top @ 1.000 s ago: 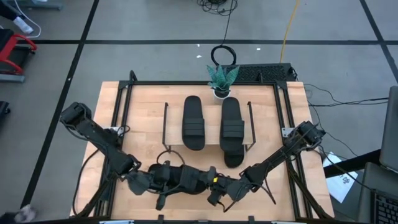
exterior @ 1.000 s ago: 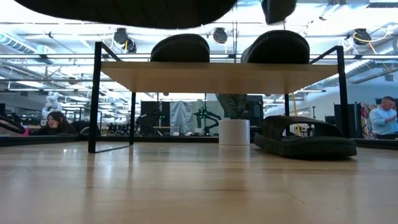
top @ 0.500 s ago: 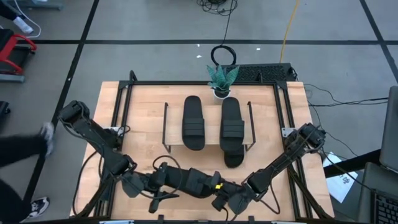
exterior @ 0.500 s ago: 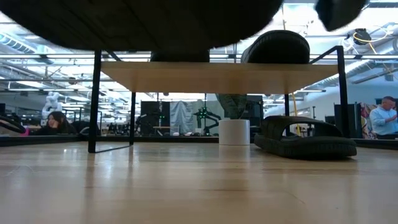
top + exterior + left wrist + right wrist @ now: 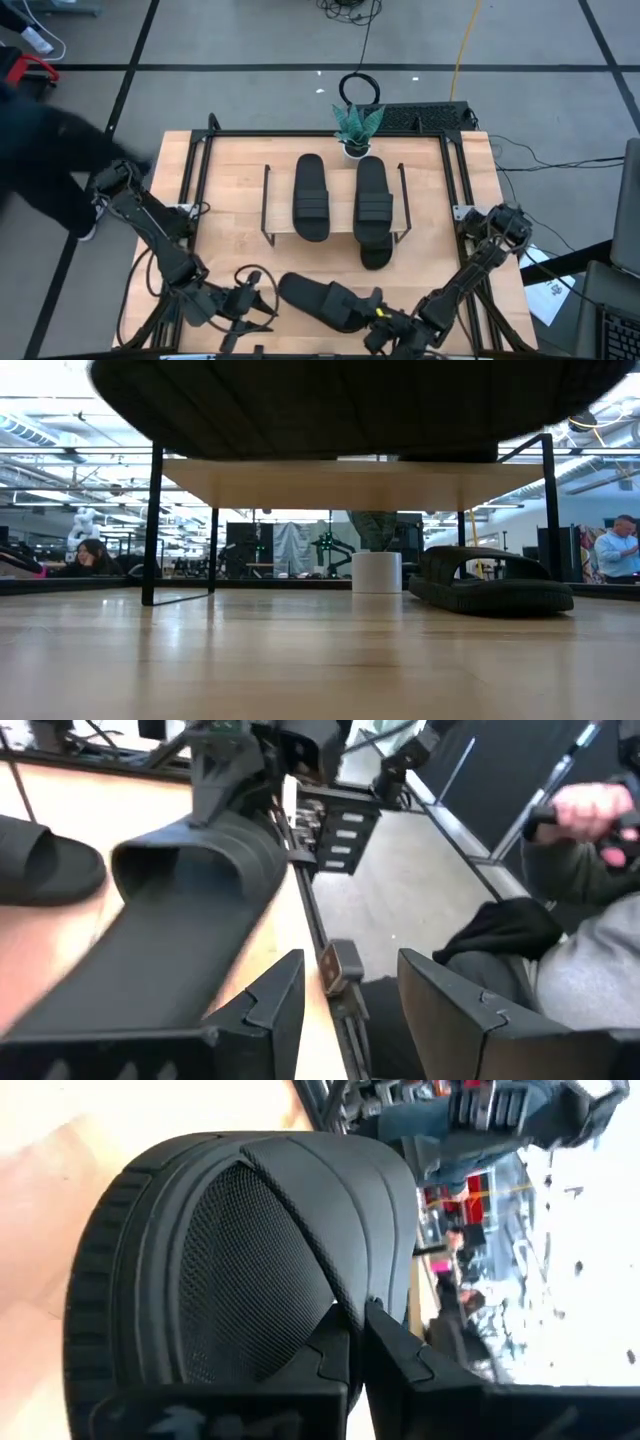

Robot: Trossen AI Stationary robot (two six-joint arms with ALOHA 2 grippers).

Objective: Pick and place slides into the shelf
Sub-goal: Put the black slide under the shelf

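Two black slides [image 5: 311, 196] [image 5: 373, 196] lie on the shelf's wooden board [image 5: 340, 205]. A third slide [image 5: 376, 254] [image 5: 490, 582] rests on its sole on the table, partly under the shelf's front. My right gripper [image 5: 385, 322] is shut on the fourth slide [image 5: 322, 300] near the table's near edge. In the low view this slide [image 5: 350, 405] is above the tabletop. My left gripper [image 5: 250, 300] [image 5: 350, 1000] is open and empty just left of the slide's free end. My right gripper pinches the edge of the slide's wide strap [image 5: 345, 1312] between its two fingers, one on the meshed inner face and one on the outer face. It comes from the table's near right. The slide is lifted clear of the table, reaching out toward the left gripper.
A small potted plant [image 5: 355, 130] [image 5: 377, 572] stands behind the shelf. The shelf's black side frames [image 5: 155, 520] stand on the table. A person in dark clothes [image 5: 40, 150] moves by the table's left edge; a hand [image 5: 585, 815] shows off the table.
My left gripper has come off the slide and drawn back toward the table's left near corner. My right gripper has carried the slide toward the near right, turning it slantwise; in the low view it now fills more of the top. A person has come in at the left.
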